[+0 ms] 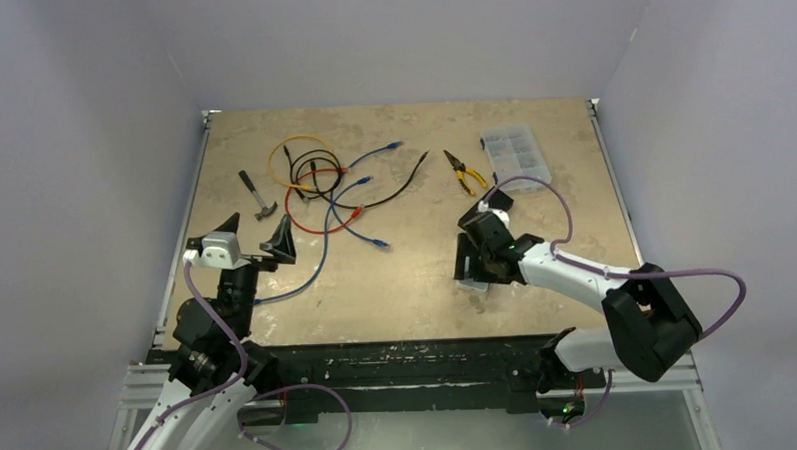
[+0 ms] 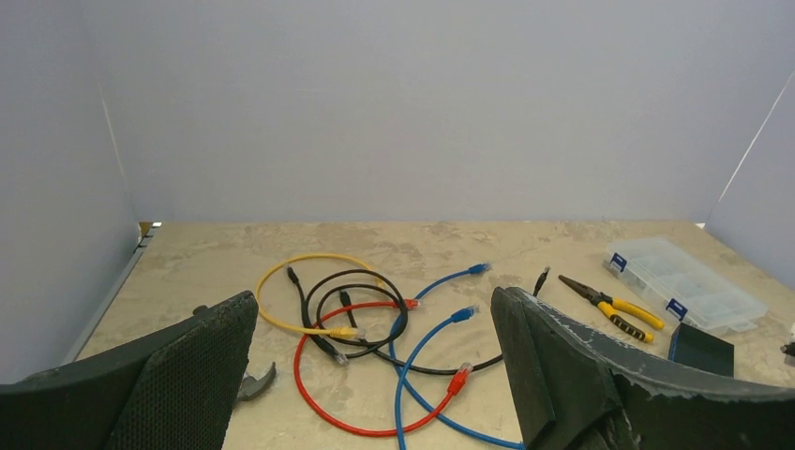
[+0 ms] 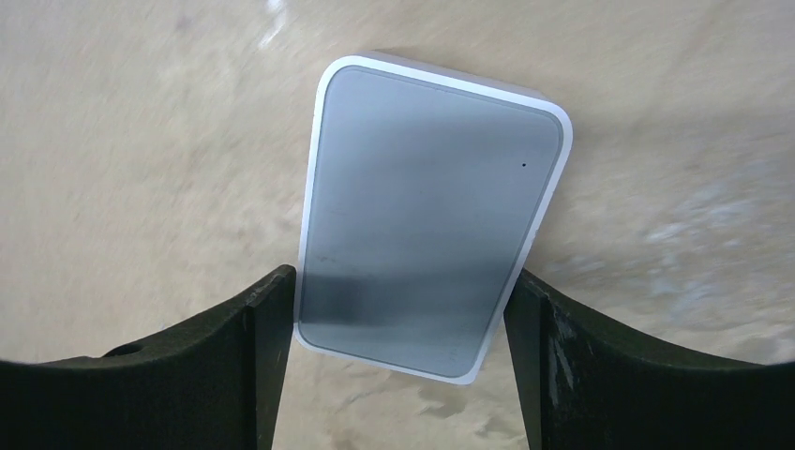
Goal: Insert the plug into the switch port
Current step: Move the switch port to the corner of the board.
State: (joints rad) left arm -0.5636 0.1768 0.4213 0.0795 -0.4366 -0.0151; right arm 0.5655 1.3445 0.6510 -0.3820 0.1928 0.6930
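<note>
- One switch: a flat grey box with a white rim and round corners. It lies on the right side of the table.
- Two grippers. The right gripper has closed on the switch, one finger on each long side.
- The left gripper is wide open and holds nothing.
- One yellow cable, one red cable, two blue cables and black cables, all tangled.
- One hammer, one pair of pliers, one clear box.
</note>
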